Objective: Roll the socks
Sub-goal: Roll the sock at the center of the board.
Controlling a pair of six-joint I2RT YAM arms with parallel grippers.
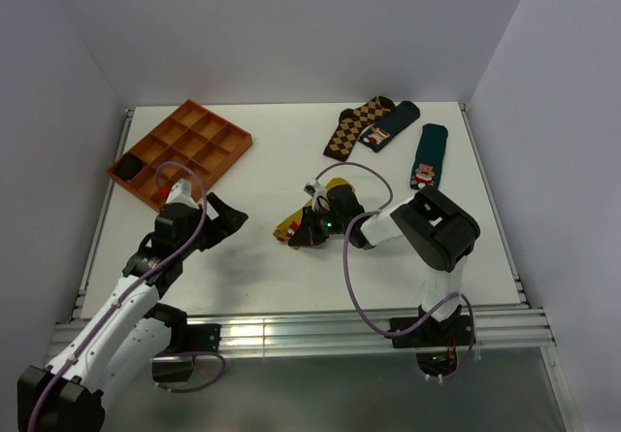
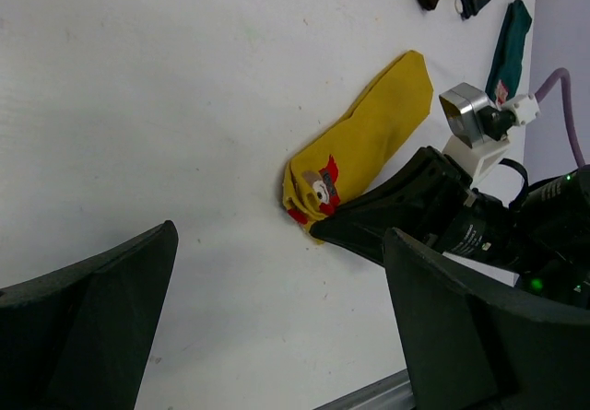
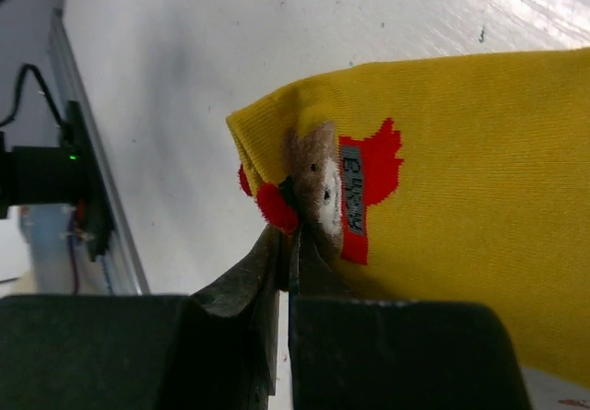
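The mustard-yellow sock (image 1: pixel 331 190) lies flat near the middle of the table, its toe toward the near left. The toe carries a small red-and-white figure (image 3: pixel 336 189). My right gripper (image 1: pixel 303 232) is shut, its tips pinching the toe edge of the sock (image 3: pixel 479 143) right at the figure. The left wrist view shows the whole sock (image 2: pixel 369 138), with the right gripper (image 2: pixel 364 221) coming in from the lower right. My left gripper (image 1: pixel 229 220) stands wide open to the left of the sock, apart from it, with only bare table between its fingers (image 2: pixel 111 299).
An orange compartment tray (image 1: pixel 184 149) sits at the back left with a dark item (image 1: pixel 127 167) in one cell. A brown-and-tan argyle sock (image 1: pixel 355 125) and two dark green socks (image 1: pixel 392 124) (image 1: pixel 428 157) lie at the back right. The table's metal rail (image 1: pixel 320 327) runs along the near edge.
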